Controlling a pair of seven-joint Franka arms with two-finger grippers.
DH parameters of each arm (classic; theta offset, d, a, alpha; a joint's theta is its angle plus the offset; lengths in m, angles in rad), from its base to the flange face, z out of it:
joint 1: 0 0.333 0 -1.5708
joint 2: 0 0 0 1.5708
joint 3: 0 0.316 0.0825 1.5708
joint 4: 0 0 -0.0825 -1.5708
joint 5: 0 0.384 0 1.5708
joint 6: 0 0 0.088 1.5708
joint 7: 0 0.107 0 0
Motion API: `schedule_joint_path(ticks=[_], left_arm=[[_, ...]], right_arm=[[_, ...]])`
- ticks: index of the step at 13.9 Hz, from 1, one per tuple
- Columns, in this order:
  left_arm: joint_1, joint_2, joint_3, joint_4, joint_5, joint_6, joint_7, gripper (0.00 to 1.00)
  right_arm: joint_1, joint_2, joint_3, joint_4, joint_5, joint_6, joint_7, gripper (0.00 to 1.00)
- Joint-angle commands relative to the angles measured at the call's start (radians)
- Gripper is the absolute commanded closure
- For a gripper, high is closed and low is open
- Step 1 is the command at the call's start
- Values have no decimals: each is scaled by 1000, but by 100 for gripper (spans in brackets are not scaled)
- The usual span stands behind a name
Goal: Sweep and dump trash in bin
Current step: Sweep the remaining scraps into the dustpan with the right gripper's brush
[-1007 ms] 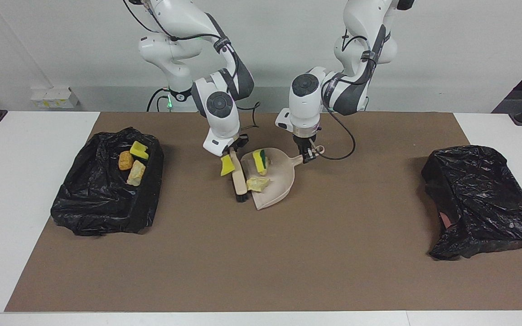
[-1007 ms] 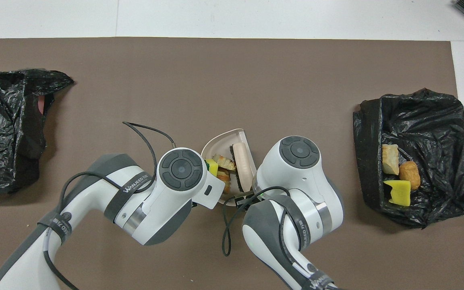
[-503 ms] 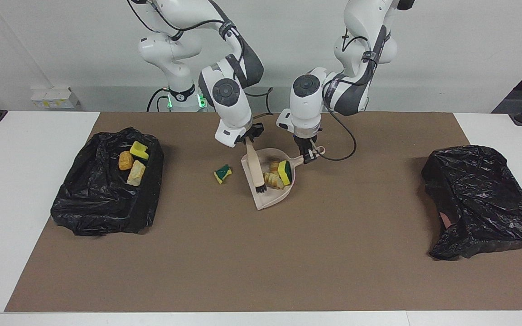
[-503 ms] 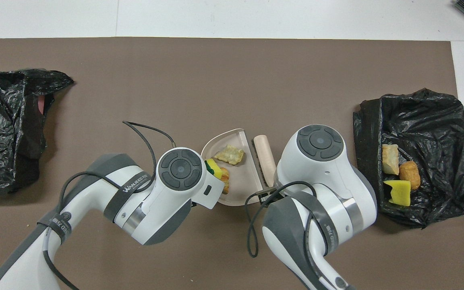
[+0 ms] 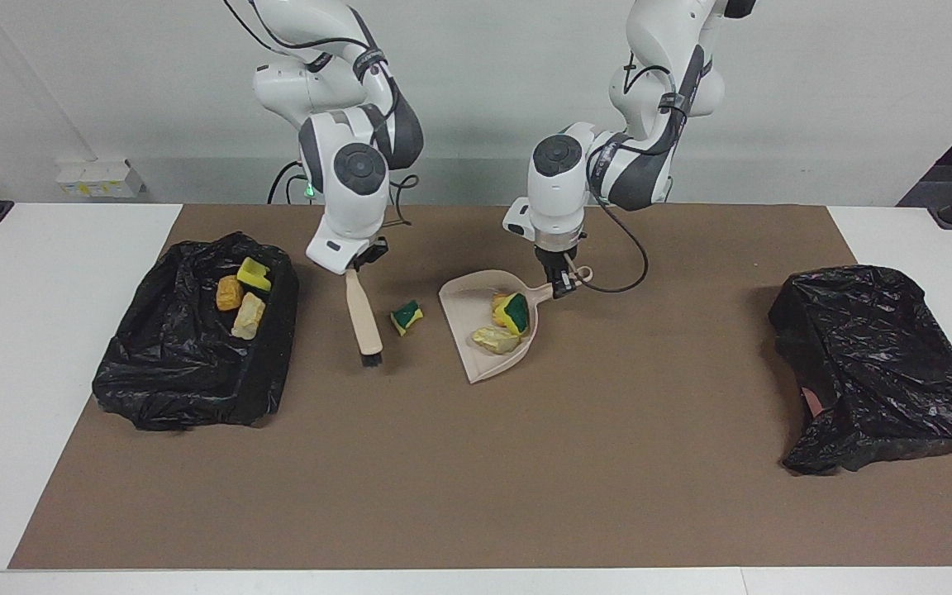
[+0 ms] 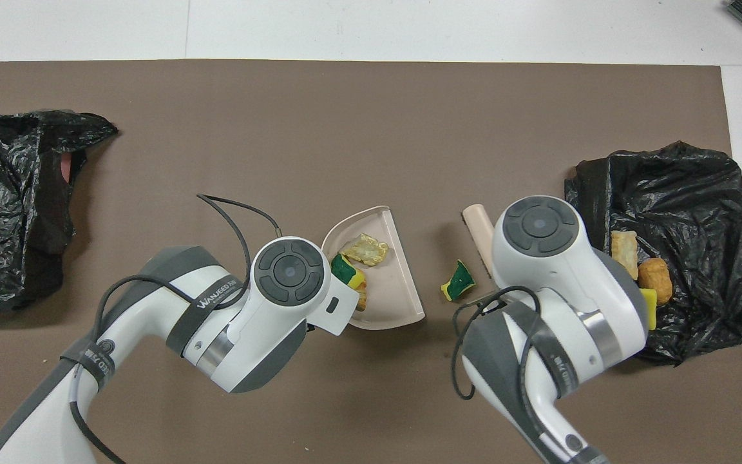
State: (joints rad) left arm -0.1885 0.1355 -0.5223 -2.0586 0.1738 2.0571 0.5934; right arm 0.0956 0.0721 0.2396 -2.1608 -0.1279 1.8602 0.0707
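Note:
My right gripper [image 5: 358,266] is shut on the handle of the beige hand brush [image 5: 364,318], which slants down with its black bristles at the mat. The brush's end also shows in the overhead view [image 6: 476,222]. A loose yellow sponge piece with a green face [image 5: 406,316] [image 6: 458,281] lies on the mat between the brush and the beige dustpan [image 5: 464,302] [image 6: 400,290]. My left gripper [image 5: 563,281] is shut on the dustpan's handle. In the pan lie a green-faced sponge chunk [image 5: 514,310] [image 6: 347,270] and a pastry [image 5: 494,339] [image 6: 366,249].
A bin lined with a black bag [image 5: 187,372] [image 6: 693,187] stands at the right arm's end and holds three trash pieces [image 5: 242,297]. A second crumpled black bag [image 5: 873,364] [image 6: 4,206] lies at the left arm's end. A brown mat [image 5: 476,463] covers the table.
My right gripper has carried the brush away from the dustpan toward the right arm's end, past the loose sponge piece. The dustpan and left gripper have stayed put.

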Motion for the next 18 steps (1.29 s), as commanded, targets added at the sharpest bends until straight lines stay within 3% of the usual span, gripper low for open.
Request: schedule_joint_path(ticks=[1,4,6,11,16,18], left_arm=[[-2,-62,-30,-61,16,-15,3,100],[-2,-80,-35,-90,16,-15,3,100],[1,-85,-35,-97,16,-14,3,100],[15,-70,-13,-84,16,1,125,100],[3,-129,138,-68,15,-11,369,100],[6,-181,229,-69,13,-46,472,100]], right_arm=[[76,24,10,-11,129,30,14,100],[147,29,10,-1,333,68,15,100],[150,29,10,2,396,71,17,100],[159,3,9,29,381,41,101,100],[168,-132,15,50,295,-102,369,100],[260,-166,21,35,310,-115,472,100]])
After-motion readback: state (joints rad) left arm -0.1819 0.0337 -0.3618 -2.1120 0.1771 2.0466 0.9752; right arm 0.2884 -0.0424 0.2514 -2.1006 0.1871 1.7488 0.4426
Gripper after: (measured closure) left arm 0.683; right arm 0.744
